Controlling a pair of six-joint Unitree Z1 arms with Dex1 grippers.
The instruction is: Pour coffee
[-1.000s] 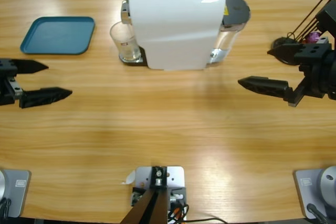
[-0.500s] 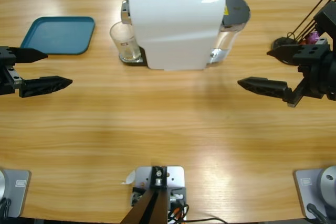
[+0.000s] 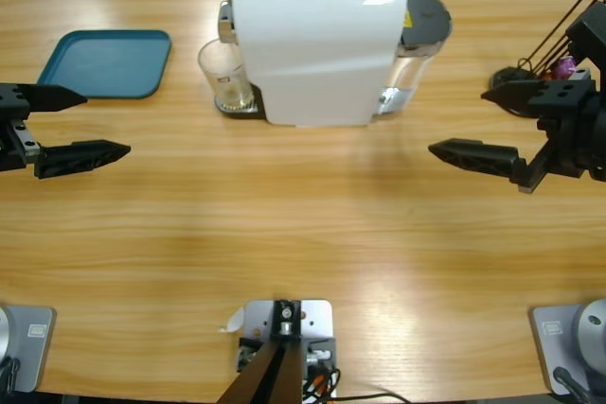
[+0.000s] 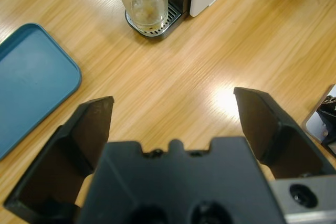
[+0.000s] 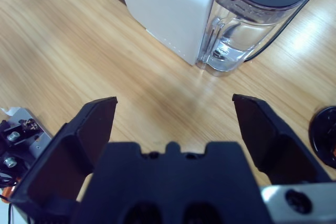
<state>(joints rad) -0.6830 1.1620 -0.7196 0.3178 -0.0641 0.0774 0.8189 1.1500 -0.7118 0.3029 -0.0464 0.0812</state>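
Left end effector (image 3: 68, 124) and right end effector (image 3: 485, 128), high view: both spread wide and empty over the wooden worktop (image 3: 303, 234), with the glass (image 3: 225, 78) standing on the white machine (image 3: 317, 40)'s drip tray beside a teal tray (image 3: 104, 63). Left wrist view: the glass is empty, probably light, slippery and fragile, best gripped mid-wall. Right wrist view: the clear water tank (image 5: 247, 24) stands on bare worktop.

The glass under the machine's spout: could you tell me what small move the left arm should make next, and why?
Probably ease the left gripper toward the glass. Its jaws are wide open and empty, the glass stands on the drip tray, and bare table lies between.
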